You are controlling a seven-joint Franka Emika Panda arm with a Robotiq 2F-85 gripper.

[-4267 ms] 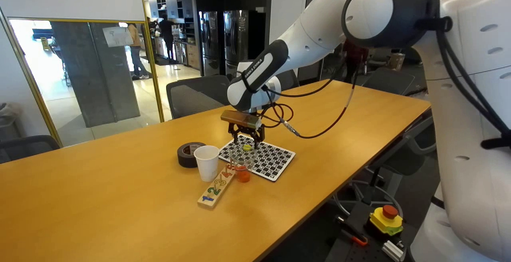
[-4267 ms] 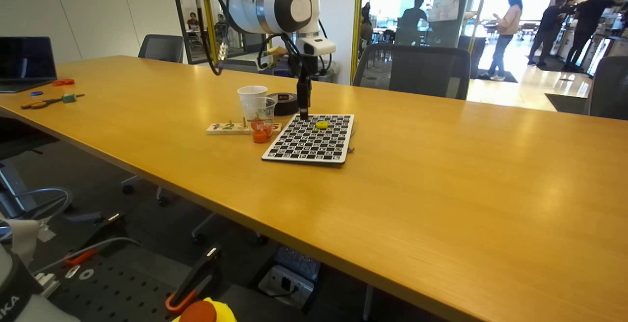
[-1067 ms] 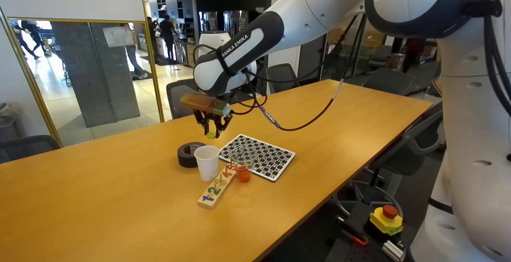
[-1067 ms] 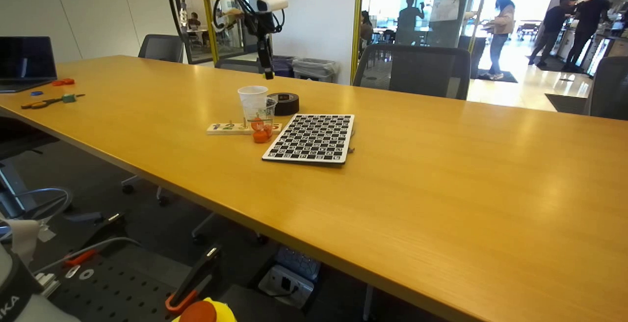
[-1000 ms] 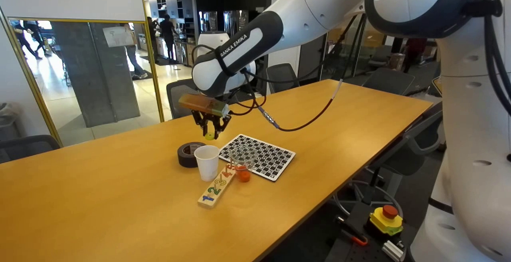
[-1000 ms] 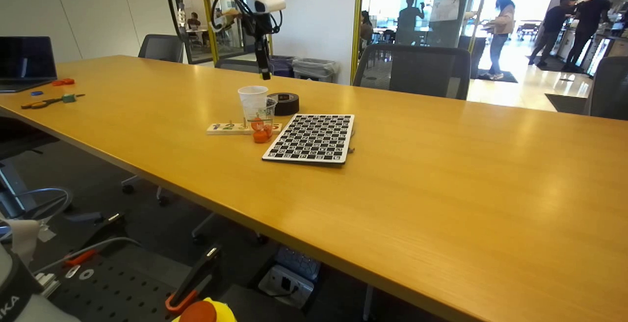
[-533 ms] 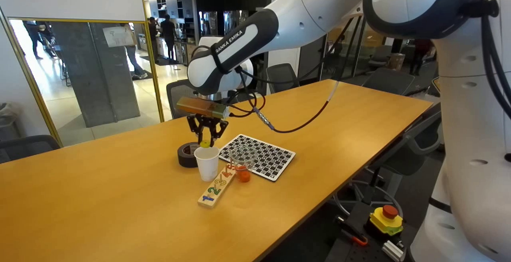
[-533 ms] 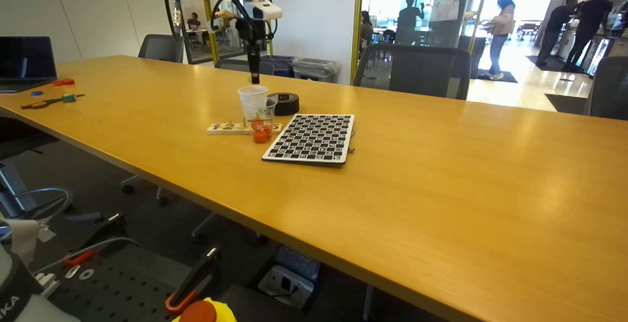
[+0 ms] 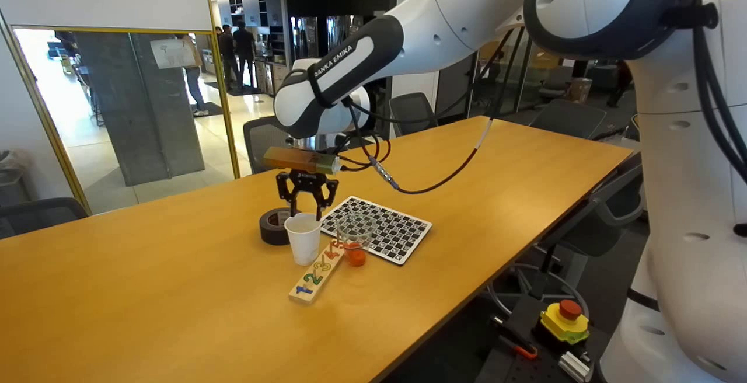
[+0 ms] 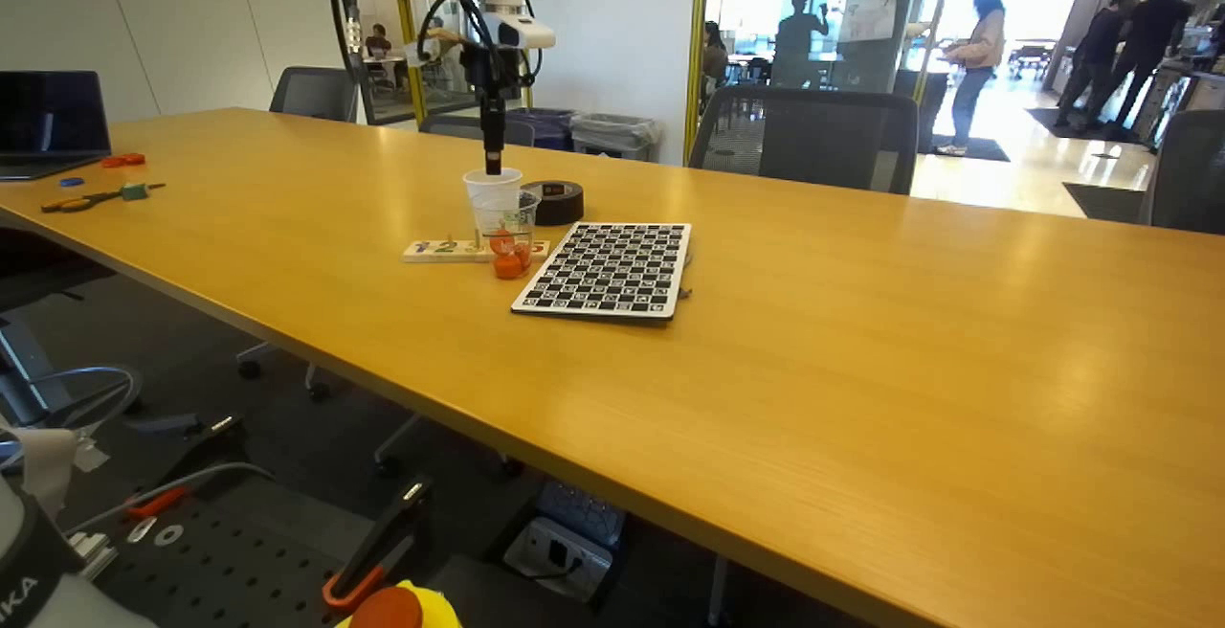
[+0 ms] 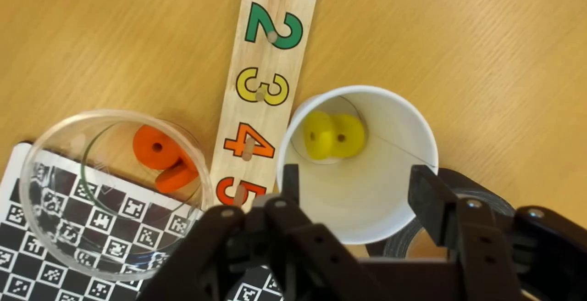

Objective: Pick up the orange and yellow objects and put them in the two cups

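INSPECTOR: State the arm's attitude.

CLERK: Arm (image 9: 449, 15) extended over the counter (image 9: 175, 289). In an exterior view it rises at the right, bends at a large dark-ringed joint (image 9: 583, 6), then slopes down to the left as far as the wrist (image 9: 297, 108). Below the wrist everything points straight down, as both exterior views confirm.

INSPECTOR: And the fingers?

CLERK: Fingers (image 11: 431, 204) spread, directed downward at the mouth of the white cup (image 9: 303, 243), which stands upright. The wrist view has them entering from the lower edge, one tip at either side of the mouth, the cup's interior visible between. Whether a tip touches the rim cannot be told.

INSPECTOR: Location of the yellow pieces?

CLERK: Two yellow pieces (image 11: 337, 136) noted, both inside the white cup at the bottom, one overlapping the other.

INSPECTOR: The orange pieces?

CLERK: Orange pieces (image 11: 156, 147) found inside the clear cup (image 11: 105, 116), upright and just beside the checkered board (image 9: 402, 231). At least two are distinguishable; the exact number is not determinable.

INSPECTOR: Adjacent items?

CLERK: A wooden number strip (image 11: 270, 58) lies between the two cups. A dark roll of tape (image 9: 271, 231) sits just beside the white cup, partly hidden by the fingers in the wrist view.
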